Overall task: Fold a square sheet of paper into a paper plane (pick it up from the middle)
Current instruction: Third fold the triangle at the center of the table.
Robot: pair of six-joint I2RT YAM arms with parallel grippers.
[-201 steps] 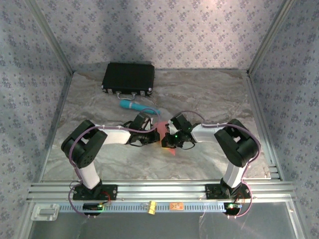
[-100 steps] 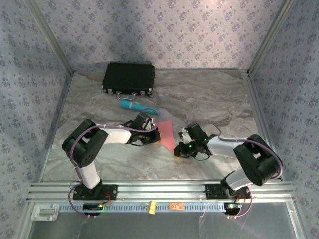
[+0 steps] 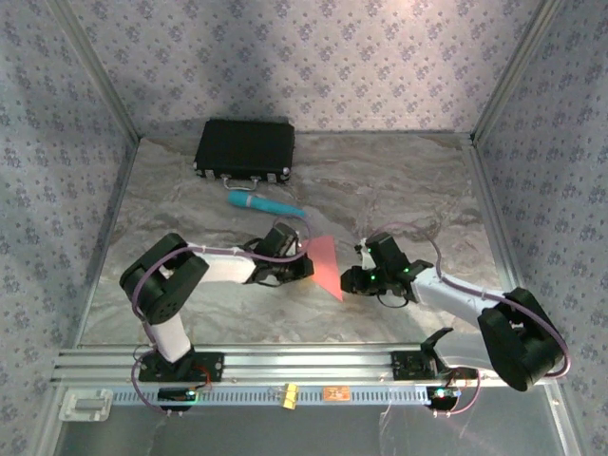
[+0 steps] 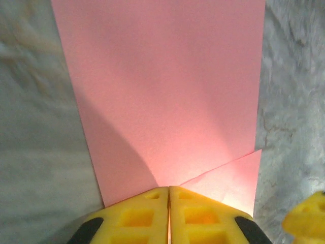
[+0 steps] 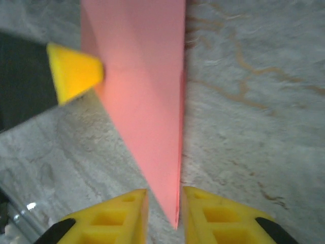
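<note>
Two grippers flank the pink paper (image 3: 325, 264), folded into a narrow pointed wedge lying on the table (image 3: 408, 180). The left gripper (image 4: 168, 192) has its jaws pressed together on the edge just ahead of them. The right gripper (image 5: 165, 199) stands narrowly parted, the wedge's tip lying clear of its fingers (image 5: 218, 218). Folding looks midway: next, probably, a firm re-grip for another crease.

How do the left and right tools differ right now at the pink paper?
The left tool has its fingers pressed together at an edge of the paper; the right tool has a gap between its fingers, with the paper's pointed tip lying clear of it. Both have yellow fingers.
</note>
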